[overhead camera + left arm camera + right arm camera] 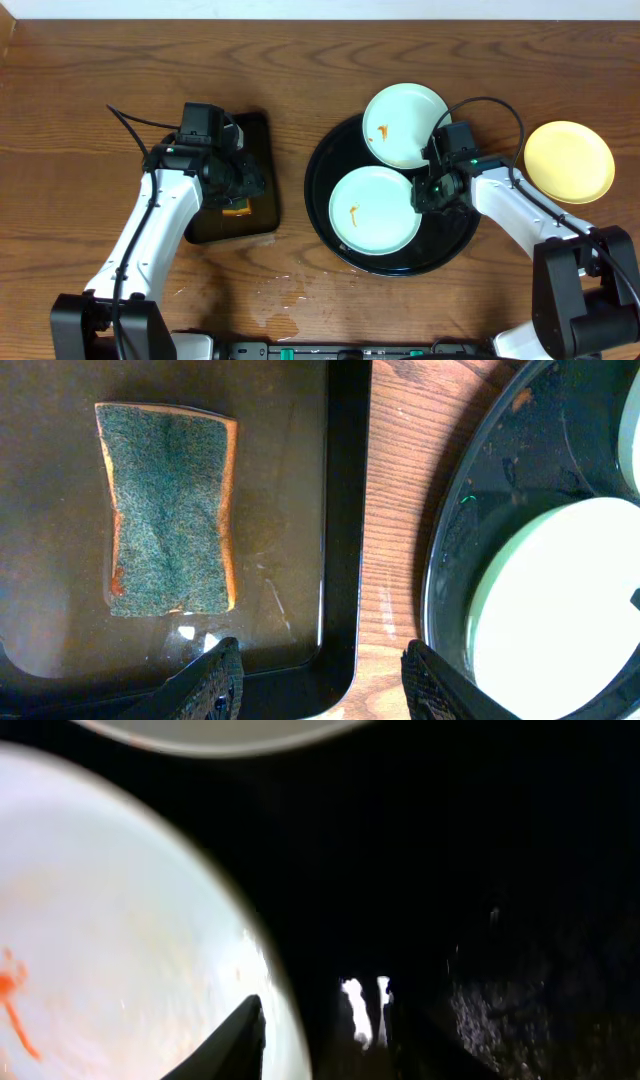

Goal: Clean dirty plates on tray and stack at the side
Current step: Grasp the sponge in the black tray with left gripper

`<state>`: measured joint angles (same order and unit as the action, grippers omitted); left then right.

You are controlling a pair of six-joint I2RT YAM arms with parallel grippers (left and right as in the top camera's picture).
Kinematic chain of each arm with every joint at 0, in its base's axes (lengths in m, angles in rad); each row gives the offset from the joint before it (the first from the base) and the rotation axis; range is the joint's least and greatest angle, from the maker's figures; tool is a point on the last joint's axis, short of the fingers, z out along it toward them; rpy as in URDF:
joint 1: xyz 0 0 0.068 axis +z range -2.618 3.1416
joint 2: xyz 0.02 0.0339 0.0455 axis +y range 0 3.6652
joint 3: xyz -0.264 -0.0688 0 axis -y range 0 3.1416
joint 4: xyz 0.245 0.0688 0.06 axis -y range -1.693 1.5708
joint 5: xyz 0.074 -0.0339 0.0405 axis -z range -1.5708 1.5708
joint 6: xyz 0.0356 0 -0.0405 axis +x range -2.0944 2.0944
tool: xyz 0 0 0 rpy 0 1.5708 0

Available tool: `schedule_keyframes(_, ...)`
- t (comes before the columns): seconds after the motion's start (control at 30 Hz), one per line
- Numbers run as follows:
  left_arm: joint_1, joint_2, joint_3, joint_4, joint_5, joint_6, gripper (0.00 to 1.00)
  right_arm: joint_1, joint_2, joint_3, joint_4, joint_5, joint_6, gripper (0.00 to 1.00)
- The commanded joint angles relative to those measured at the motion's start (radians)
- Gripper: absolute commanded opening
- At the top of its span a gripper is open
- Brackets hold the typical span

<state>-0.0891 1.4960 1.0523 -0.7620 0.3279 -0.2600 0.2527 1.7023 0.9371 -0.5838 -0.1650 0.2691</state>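
The round black tray (450, 240) holds two pale mint plates, each with an orange smear. One plate (372, 210) lies flat in it. The other plate (405, 125) rests on the far rim. A pale yellow plate (568, 162) lies on the table to the right. My right gripper (428, 190) is low at the flat plate's right edge. In the right wrist view its jaws (335, 1040) stand apart, one finger (245, 1040) over the plate (120, 920), the other over the wet tray (500, 870). My left gripper (325, 685) hangs open and empty.
A rectangular black tray (340, 510) at the left holds a green and orange sponge (170, 510); my left gripper (240, 180) hovers over its near right corner. Water drops (280, 295) lie on the wooden table near the front edge.
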Motion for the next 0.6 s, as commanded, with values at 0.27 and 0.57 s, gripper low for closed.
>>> schedule_keyframes(0.27, 0.000, -0.006, 0.016, -0.012, -0.015, 0.028, 0.53, 0.039, 0.011, -0.043, 0.040, -0.029, -0.066, 0.25)
schedule_keyframes(0.57, 0.000, -0.006, 0.016, -0.021, -0.033, 0.035, 0.53, 0.042, 0.011, -0.087, 0.067, 0.053, -0.016, 0.01)
